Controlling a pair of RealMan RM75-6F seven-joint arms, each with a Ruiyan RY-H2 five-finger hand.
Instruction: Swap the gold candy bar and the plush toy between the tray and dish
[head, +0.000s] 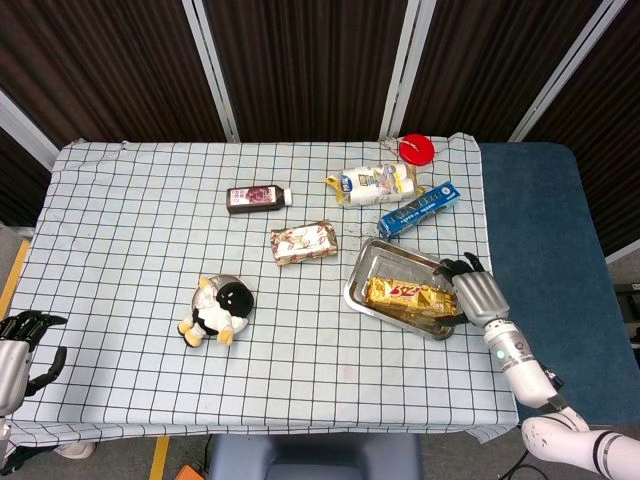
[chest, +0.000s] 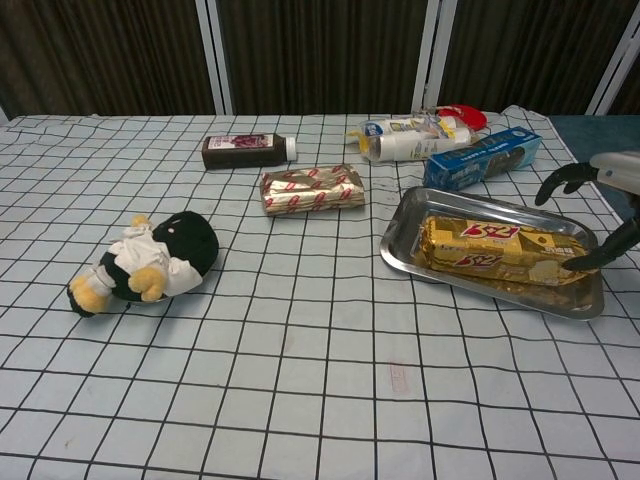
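Nearest the robot, at the lower left corner of the head view, the left hand (head: 18, 352) hovers over the left edge of the checked tablecloth (head: 120, 240), fingers curled loosely with nothing in them; whether they are fully closed cannot be told. Right hand (head: 478, 295): poised at the right end of the metal tray (head: 357, 277), fingers spread apart and empty, with one dark fingertip (chest: 575, 262) at the end of the gold candy bar (head: 405, 295); actual contact cannot be confirmed. One candy bar lies lengthwise inside the one tray. Left of centre, one plush toy (head: 218, 310), black, white and yellow, lies on its side over the dish (head: 228, 282), which it almost wholly hides; only a sliver of rim shows.

Beyond these, one foil packet with red print (head: 303, 242) lies between toy and tray, clear of both. Just behind the tray's far edge lies one blue box (head: 419, 209), close to the right hand's approach side. Farther back lie one dark bottle with a white cap (head: 257, 197), on its side, and one white and yellow pouch (head: 371, 184). At the far edge rests one red lid (head: 416, 150).
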